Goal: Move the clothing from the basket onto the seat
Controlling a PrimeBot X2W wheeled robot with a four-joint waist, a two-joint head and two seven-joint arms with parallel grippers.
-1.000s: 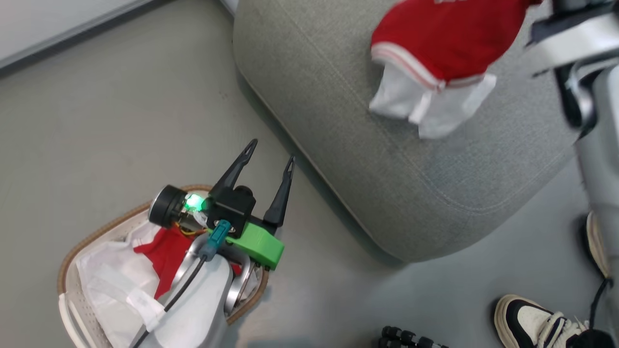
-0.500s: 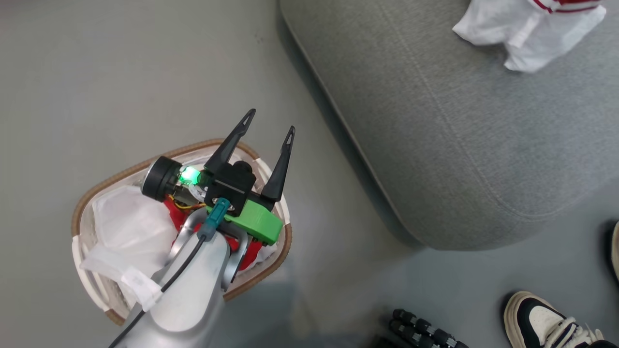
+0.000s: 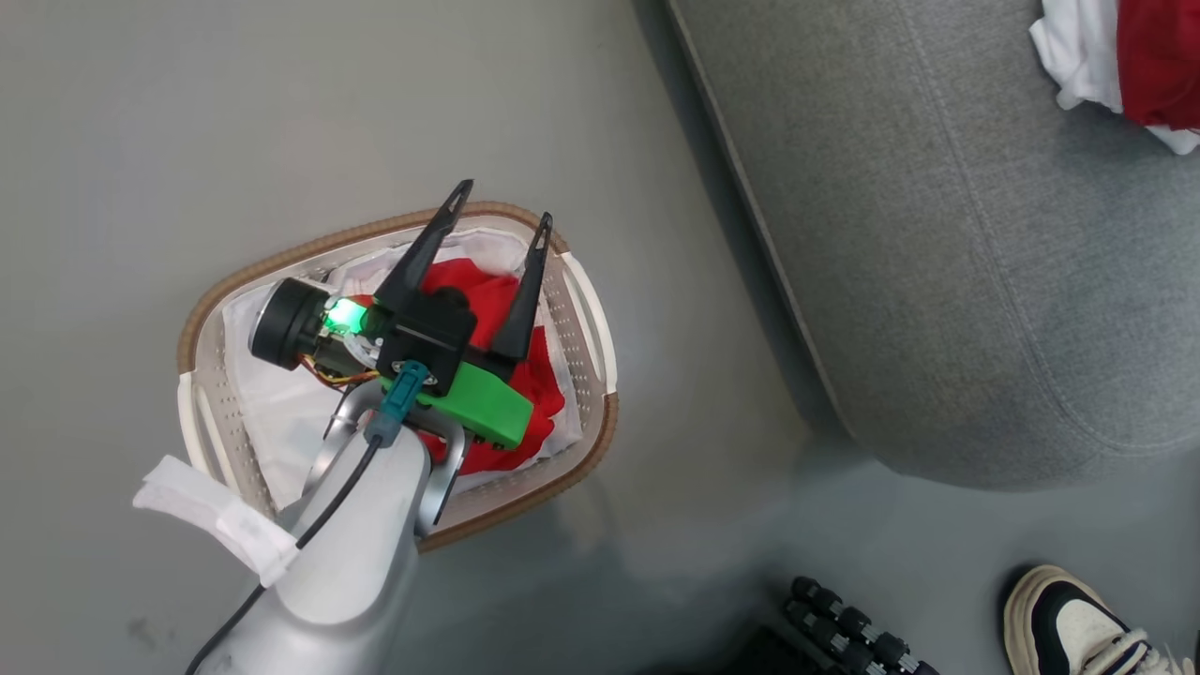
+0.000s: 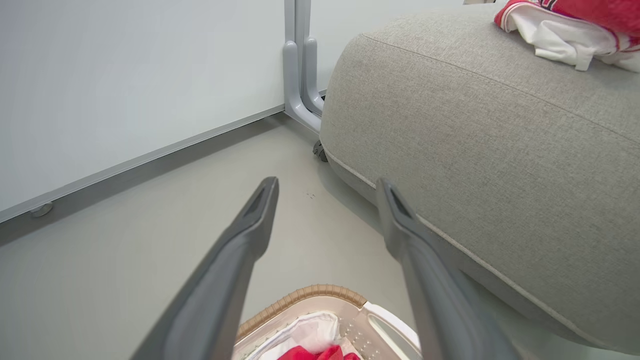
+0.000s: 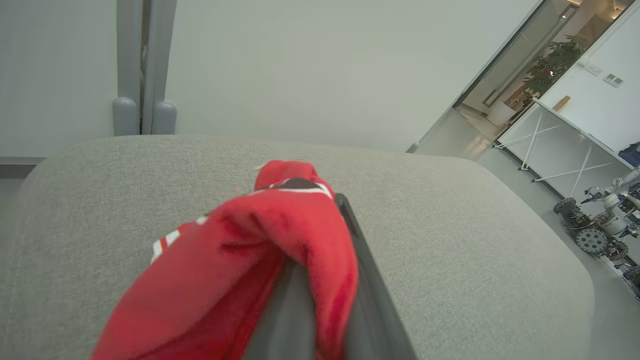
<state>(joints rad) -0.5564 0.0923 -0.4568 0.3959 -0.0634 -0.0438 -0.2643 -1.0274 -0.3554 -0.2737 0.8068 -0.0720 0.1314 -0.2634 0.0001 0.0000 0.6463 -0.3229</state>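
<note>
Clothing sits in two places right now. On the left, one red jersey lies bunched in the basket on the floor, over the white liner. The left gripper hangs directly above it, fingers spread wide and holding nothing. A second ago those fingers pointed past the rim at bare floor; now they frame the red cloth. The head camera has swung too, so some of that shift is only the view, but against the basket itself the gripper has clearly lined up. From the left wrist the tips look well above the rim, so I'd judge it must go down before any pinch.

Further right, the seat stands near the basket, not touching it. At its far right edge the second jersey has its white part down on the cushion. The right gripper is clamped shut on a red fold of it just over the seat. That piece looks delivered once it is let go; the basket one is untouched. A person's shoe stands at the lower right.
</note>
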